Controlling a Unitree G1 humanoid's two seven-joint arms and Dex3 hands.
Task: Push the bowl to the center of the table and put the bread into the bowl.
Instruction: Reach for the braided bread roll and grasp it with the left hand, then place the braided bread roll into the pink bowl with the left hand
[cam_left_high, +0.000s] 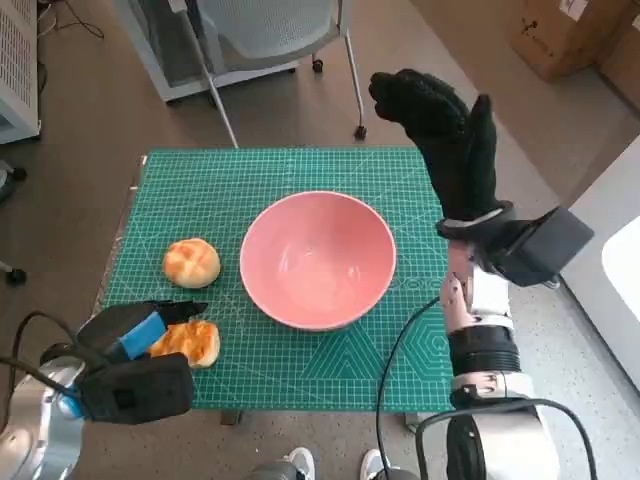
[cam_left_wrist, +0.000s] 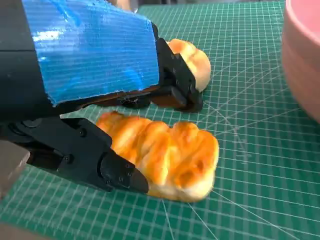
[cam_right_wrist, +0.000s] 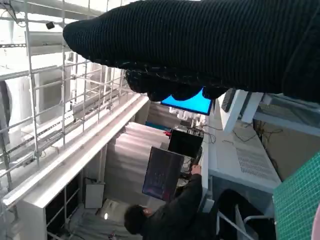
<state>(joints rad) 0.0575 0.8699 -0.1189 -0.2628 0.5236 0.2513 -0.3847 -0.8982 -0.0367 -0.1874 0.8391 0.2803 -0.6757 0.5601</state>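
Green cutting mat (cam_left_high: 300, 370) covers the small table, with bare floor around it and the legs of a wheeled chair (cam_left_high: 270, 40) beyond the far edge at 12 o'clock. At the middle of the mat sits the pink bowl (cam_left_high: 318, 260), upright and with nothing in it, so the push looks done or nearly so.

Two pieces of bread lie at the bowl's 9 o'clock side. A round bun (cam_left_high: 191, 262) rests apart from the bowl, and at 6 o'clock from that bun lies a ridged, golden loaf-shaped bread (cam_left_wrist: 162, 155), near the table's front-left corner.

The left hand (cam_left_high: 140, 335) brackets this nearer bread. In the left wrist view one black finger (cam_left_wrist: 85, 155) lies against its near side and the others (cam_left_wrist: 175, 85) reach past its far side, between it and the bun; whether they already squeeze it I cannot tell.

The right hand (cam_left_high: 440, 130) is raised above the table's far right corner, at about 1 o'clock from the bowl, fingers extended together and holding nothing. Its wrist view shows mostly the room, where a person sits at a screen.

Judging by its glazed, puffed crust, the bread should be light and soft, easily dented, a little slick on top. A gentle hold across its long sides, low down, seems best. The bowl looks rigid and smooth, and likely slides readily on the mat.
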